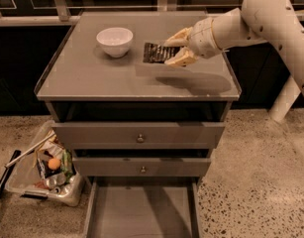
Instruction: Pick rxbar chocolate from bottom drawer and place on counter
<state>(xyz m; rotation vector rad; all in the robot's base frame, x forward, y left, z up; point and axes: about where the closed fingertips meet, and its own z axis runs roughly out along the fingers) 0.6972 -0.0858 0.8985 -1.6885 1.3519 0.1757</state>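
My gripper point(175, 50) is over the counter point(102, 78), right of the middle, at the end of my cream arm point(250, 19) that reaches in from the right. It is shut on the rxbar chocolate point(155, 53), a flat black wrapper with pale lettering that sticks out to the left of the fingers point(178, 59), held level a little above the grey top. Its shadow falls on the counter just below. The bottom drawer point(141, 217) stands pulled open at the foot of the cabinet, and its grey floor shows nothing on it.
A white bowl point(115, 41) stands on the counter left of the bar. Two upper drawers with round knobs point(140, 138) are shut. A clear bin of rubbish point(45, 170) sits on the floor left of the cabinet. A white post point(285, 100) stands at the right.
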